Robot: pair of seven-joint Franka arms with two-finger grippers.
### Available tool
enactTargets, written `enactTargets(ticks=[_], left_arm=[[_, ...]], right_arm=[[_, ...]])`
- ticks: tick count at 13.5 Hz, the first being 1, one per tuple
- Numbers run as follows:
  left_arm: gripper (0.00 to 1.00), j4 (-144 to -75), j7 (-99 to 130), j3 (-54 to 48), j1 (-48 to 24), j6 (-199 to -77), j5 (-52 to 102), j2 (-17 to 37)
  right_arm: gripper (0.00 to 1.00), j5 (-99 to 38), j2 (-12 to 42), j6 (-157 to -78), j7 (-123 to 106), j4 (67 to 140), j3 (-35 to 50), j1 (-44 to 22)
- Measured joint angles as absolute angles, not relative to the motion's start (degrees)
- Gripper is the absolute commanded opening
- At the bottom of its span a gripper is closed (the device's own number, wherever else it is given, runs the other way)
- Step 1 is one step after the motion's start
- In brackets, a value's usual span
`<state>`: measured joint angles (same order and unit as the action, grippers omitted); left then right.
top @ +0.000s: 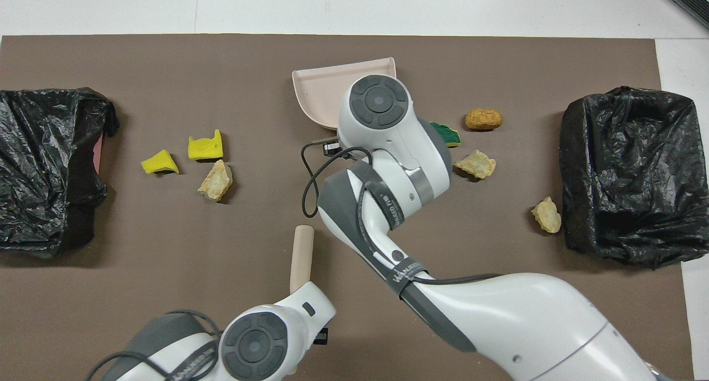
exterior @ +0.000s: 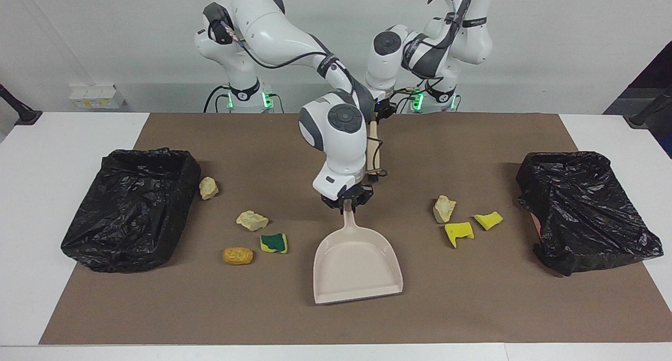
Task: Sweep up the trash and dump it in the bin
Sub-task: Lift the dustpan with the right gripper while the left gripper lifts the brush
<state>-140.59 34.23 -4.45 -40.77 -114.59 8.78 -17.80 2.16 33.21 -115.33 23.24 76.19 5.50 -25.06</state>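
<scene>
White table with a brown paper mat (exterior: pixel 472 308), white wall back of the arms. Right gripper (exterior: pixel 346 202) is down at mid-mat, clenched on the handle of the beige plastic dustpan (exterior: pixel 357 269), pan tilted, handle end up, with its mouth pointing away from the robots. Left gripper (exterior: pixel 379 112) sits low near the robots' edge, fingers closed on the beige brush handle (top: pixel 302 251). Trash is on the mat to both sides of the right gripper: green-and-yellow sponge (exterior: pixel 274 242), golden-brown roll (exterior: pixel 237 255) and two pale bread chunks (exterior: pixel 252 220) toward the right arm's black-bagged bin (exterior: pixel 131 209); two yellow sponge bits (exterior: pixel 459 232) and one more chunk (exterior: pixel 444 208) toward the left arm's bin (exterior: pixel 585 209).
</scene>
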Motion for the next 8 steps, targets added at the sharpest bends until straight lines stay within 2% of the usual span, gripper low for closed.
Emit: enactTargets(ticks=[2,4,6,8], left_arm=[[0.00,-140.5,30.6,-4.2,-35.6,-107.7,8.8,-23.7],[0.00,-139.7,26.3,-4.0,-28.2,-104.1,8.7,-26.9],[0.00,-137.6,21.5,-3.7,-18.9,-103.6,8.6,-26.9],[0.00,-134.9,15.7,-3.6,-10.0,-103.6,8.1,-24.4]], right_arm=[[0.00,0.5,29.8,-112.4,17.1,76.3,5.5,-23.5],[0.00,0.2,27.0,-107.0,12.9,76.5,5.6,-23.4],[0.00,0.1,25.6,-101.4,7.0,77.1,5.8,-23.6],[0.00,0.2,24.9,-98.1,-1.8,78.3,5.8,-23.7]])
